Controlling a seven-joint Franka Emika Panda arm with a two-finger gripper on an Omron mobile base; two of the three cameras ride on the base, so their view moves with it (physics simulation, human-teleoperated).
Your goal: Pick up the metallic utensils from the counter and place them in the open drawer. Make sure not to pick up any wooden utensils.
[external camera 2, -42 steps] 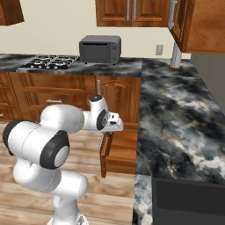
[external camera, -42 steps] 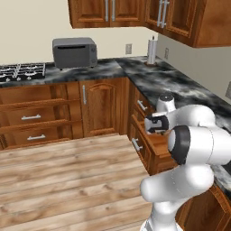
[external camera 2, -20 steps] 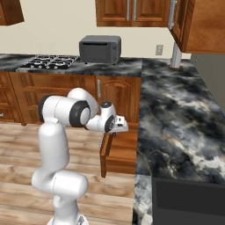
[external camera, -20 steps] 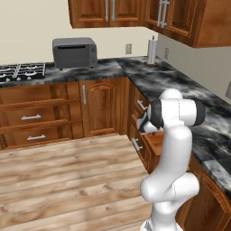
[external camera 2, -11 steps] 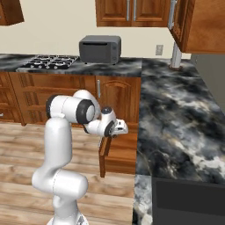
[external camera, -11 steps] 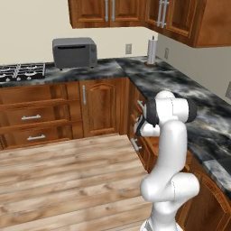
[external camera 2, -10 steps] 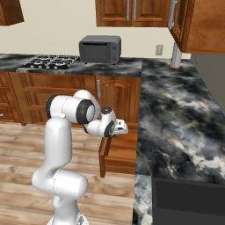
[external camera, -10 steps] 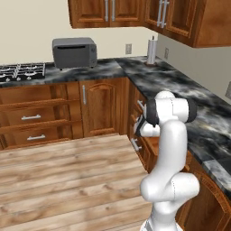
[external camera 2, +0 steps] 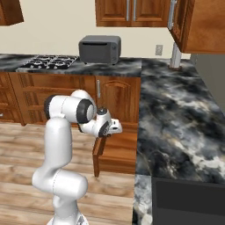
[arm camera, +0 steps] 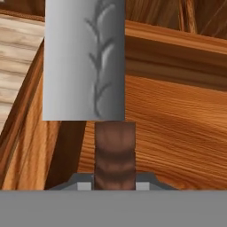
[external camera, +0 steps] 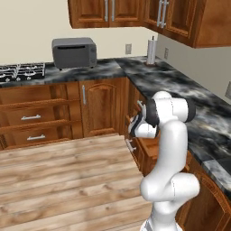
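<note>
Hand view: cleaver (arm camera: pixel 84 62) above drawer (arm camera: pixel 177 133) floor, walls around.

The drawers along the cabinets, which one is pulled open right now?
The drawer under the counter corner, directly beneath the gripper, which holds the cleaver over it. The drawers with silver handles beside the stove are closed.

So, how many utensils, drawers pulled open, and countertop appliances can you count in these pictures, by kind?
Cleaver, held in the jaws over the open drawer: 1
Open drawer: 1
Toaster oven: 1
Stovetop: 1
Total: 4
</note>
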